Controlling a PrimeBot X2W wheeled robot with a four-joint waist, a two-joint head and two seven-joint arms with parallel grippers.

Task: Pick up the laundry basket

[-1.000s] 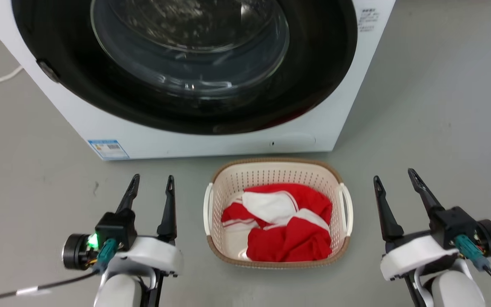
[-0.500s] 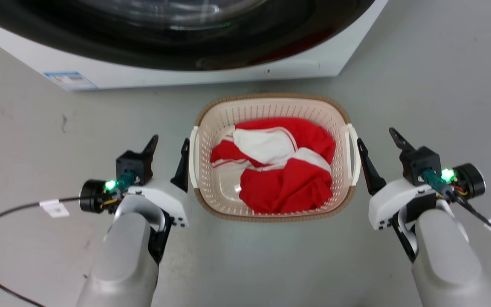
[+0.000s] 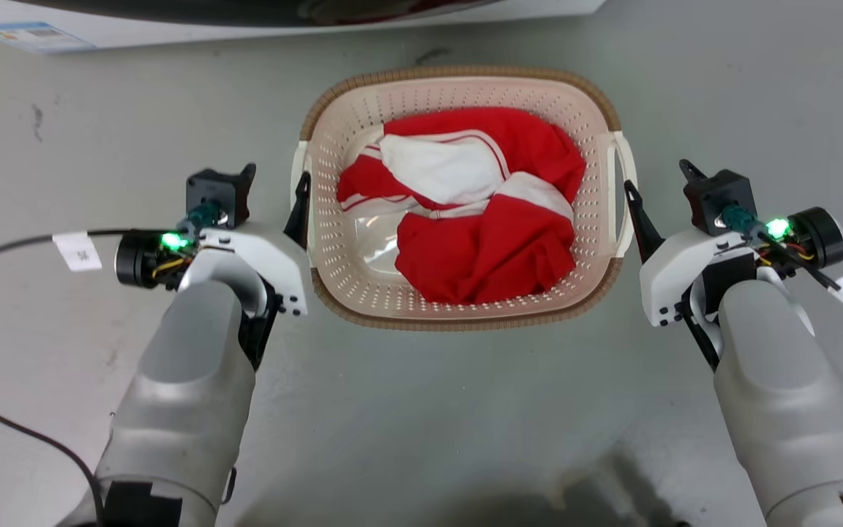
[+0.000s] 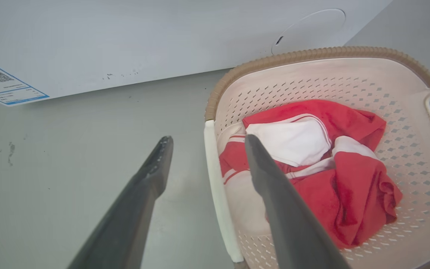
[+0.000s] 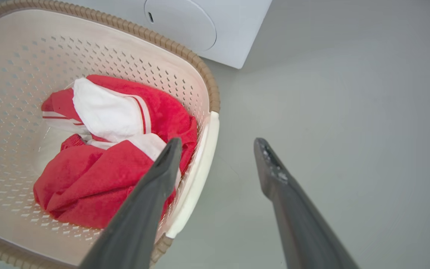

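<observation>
The small cream plastic laundry basket (image 3: 458, 73) w/ holes, a brown rim & 2 white side handles sits on the grey floor (image 3: 421, 410) near the big white washer (image 4: 125, 37), w/ a red & white cloth (image 3: 480, 241) bunched up inside. The L gripper (image 3: 275, 179) is by its L handle (image 4: 217, 186) & the R gripper (image 3: 656, 176) by its R handle (image 5: 200, 168), both w/ 2 dark fingers spread wide & holding nothing. In each wrist view the handle shows btwn the 2 fingers; can't tell if they touch it.
</observation>
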